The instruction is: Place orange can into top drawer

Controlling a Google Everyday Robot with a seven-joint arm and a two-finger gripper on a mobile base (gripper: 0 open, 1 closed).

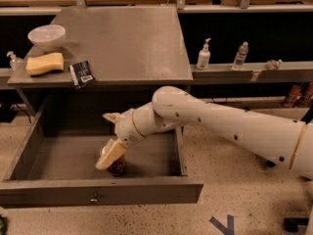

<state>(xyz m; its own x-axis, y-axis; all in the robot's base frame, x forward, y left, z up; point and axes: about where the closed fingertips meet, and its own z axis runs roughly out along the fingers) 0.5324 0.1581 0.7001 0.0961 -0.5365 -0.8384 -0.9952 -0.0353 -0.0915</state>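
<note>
The top drawer (98, 196) is pulled wide open below the grey cabinet top. The orange can (118, 167) stands on the drawer floor near the front middle, dark and partly hidden behind one finger. My gripper (108, 138) is down inside the drawer, just above and left of the can. Its cream fingers are spread apart: the lower finger (110, 154) lies against the can's top, and the upper one points away to the back left. The white arm reaches in from the right.
On the cabinet top (132, 43) are a white bowl (47, 36), a yellow sponge (44, 63) and a dark snack packet (81, 74). Two white bottles (203, 55) stand on the shelf to the right. The drawer's side walls flank the gripper.
</note>
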